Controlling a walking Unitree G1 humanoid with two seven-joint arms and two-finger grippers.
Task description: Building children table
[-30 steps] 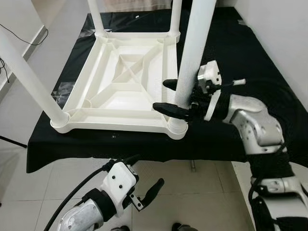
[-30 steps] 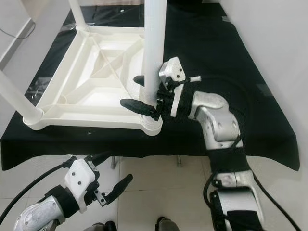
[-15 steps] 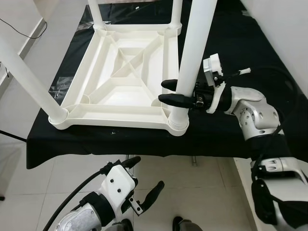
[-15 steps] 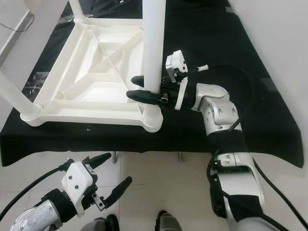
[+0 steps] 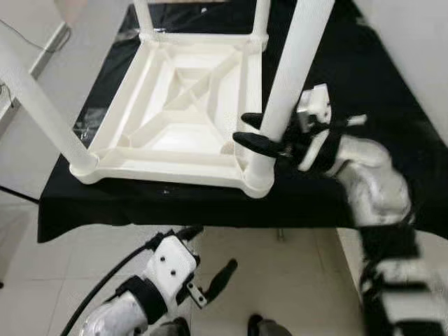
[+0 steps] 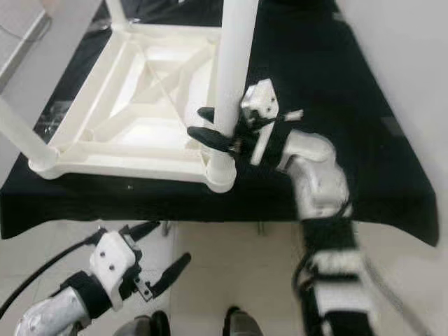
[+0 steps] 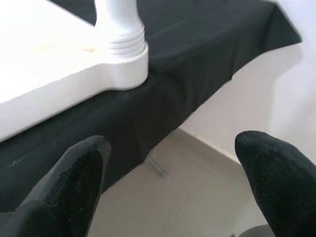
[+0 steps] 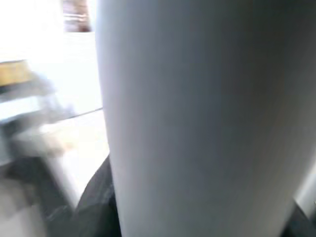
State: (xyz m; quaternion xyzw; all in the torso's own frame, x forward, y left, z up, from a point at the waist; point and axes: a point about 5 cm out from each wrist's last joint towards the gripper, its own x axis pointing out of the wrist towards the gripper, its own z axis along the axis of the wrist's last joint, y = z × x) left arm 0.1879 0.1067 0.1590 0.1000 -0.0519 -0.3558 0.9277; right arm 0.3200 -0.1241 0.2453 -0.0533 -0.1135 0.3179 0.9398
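Between our right claw's (image 5: 260, 137) fingers sits the near-right table leg (image 5: 289, 77), gripped just above its socket on the upturned white tabletop (image 5: 183, 105) and now leaning more, so it's probably seating, while our left claw (image 5: 210, 269) hangs wide open below.

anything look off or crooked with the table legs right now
Nothing clearly wrong. The white table lies upside down on the black cloth, legs up. The right hand grips the near right leg, which seems seated in its corner socket.
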